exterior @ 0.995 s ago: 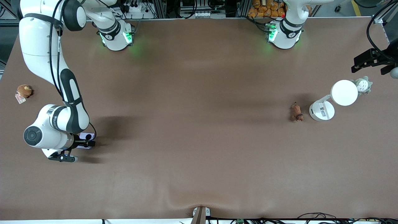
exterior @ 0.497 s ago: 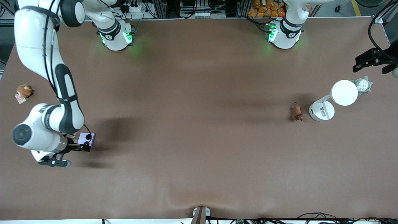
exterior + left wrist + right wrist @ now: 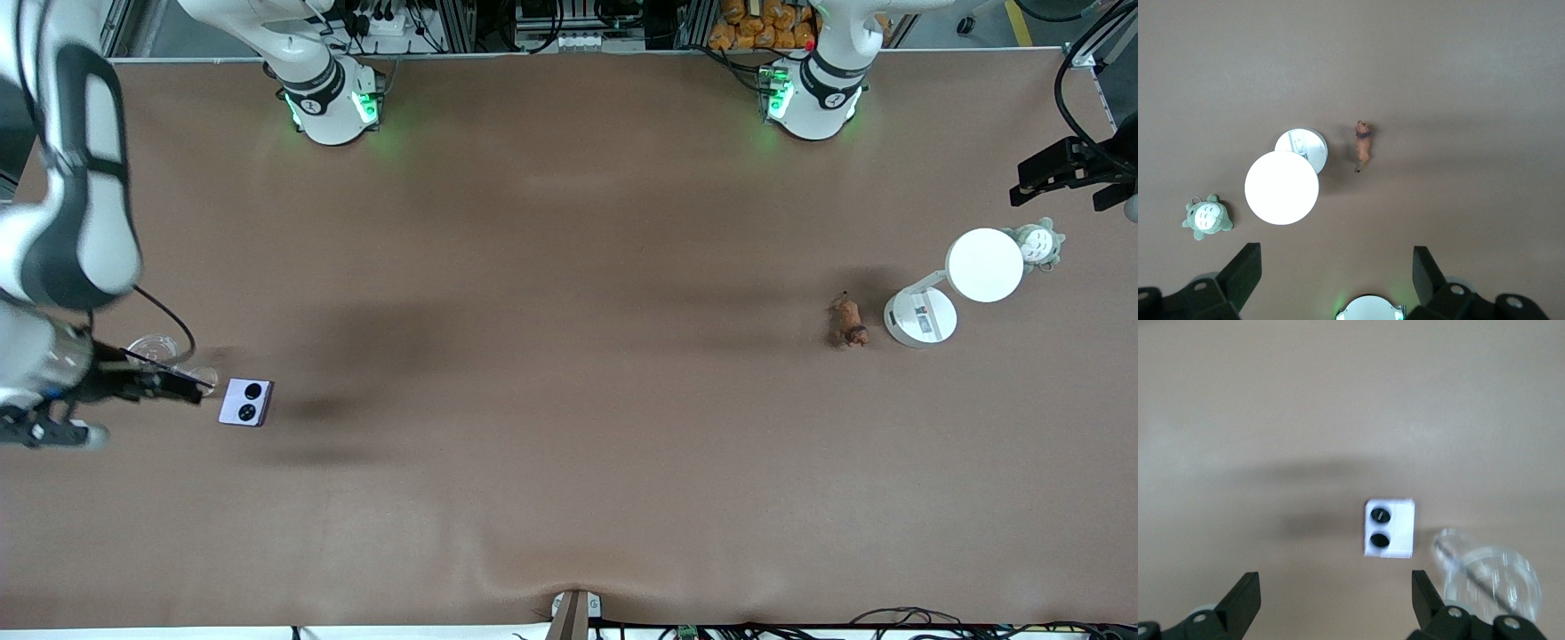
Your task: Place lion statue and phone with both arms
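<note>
Front view: the phone [image 3: 246, 402] lies low in the frame, free of the spread right tool [image 3: 191, 388]. The lion statue [image 3: 847, 322] lies at mid-height under no grip. The left tool [image 3: 1336, 260] is held apart, high up. Placement seems finished, so clean withdrawal is called for.

We see even overhead light, soft shadows on the brown table [image 3: 569, 356], green glow at both bases, and a blurred, unfocused right wrist view.

phone [image 3: 246, 402]: pale lavender-white, squarish, lies flat on table toward right arm's end, two black circles face up; lion statue [image 3: 847, 321]: tiny orange-brown four-legged figurine, dark mane end nearer front camera, toward left arm's end, well apart from phone
</note>
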Controlling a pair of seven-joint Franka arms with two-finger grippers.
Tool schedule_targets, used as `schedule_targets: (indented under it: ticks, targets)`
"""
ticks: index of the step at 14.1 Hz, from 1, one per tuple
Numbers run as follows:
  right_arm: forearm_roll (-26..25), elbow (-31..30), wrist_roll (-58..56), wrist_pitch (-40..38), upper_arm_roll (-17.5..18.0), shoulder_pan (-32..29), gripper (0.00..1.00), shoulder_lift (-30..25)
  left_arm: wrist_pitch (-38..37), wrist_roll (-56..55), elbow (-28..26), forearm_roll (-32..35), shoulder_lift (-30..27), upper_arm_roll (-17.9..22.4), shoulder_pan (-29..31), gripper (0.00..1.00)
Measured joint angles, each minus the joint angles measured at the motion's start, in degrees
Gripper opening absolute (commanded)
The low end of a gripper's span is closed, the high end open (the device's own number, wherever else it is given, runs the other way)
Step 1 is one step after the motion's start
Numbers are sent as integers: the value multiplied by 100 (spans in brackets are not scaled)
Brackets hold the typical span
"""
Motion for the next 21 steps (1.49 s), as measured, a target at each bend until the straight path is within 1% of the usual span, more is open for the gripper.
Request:
schedule_targets:
  ticks: [2,4,5,7,8,10,12,15,21]
  targets:
    - [-45,-9,0,-706,4,41,100,-551,0,-12,0,0,0,-4,-1,100]
    - [-175,-19,0,-1184,25,16,100,-987,0,-18,0,0,0,-12,-2,100]
    - [-256,-22,0,-1380,136,-79,100,-1168,0,-20,-2,0,2,-14,-2,100]
    - [-411,-25,8,-1787,699,-578,100,-1503,1,-20,-1,0,4,-17,-10,100]
    - [-483,-25,68,-1994,907,-755,100,-1665,1,-20,0,0,8,-20,-15,100]
    - [-556,-20,295,-2407,1053,-822,100,-1933,2,-20,0,0,24,-24,-22,100]
    - [-580,67,469,-2746,1140,-819,100,-2098,2,-20,1,0,33,-24,-21,100]
    - [-666,327,656,-3138,1198,-801,100,-2145,2,-20,2,0,36,-22,-13,100]
    - [-677,364,676,-3236,1199,-801,100,-2143,2,-20,4,-1,37,-27,-32,100]
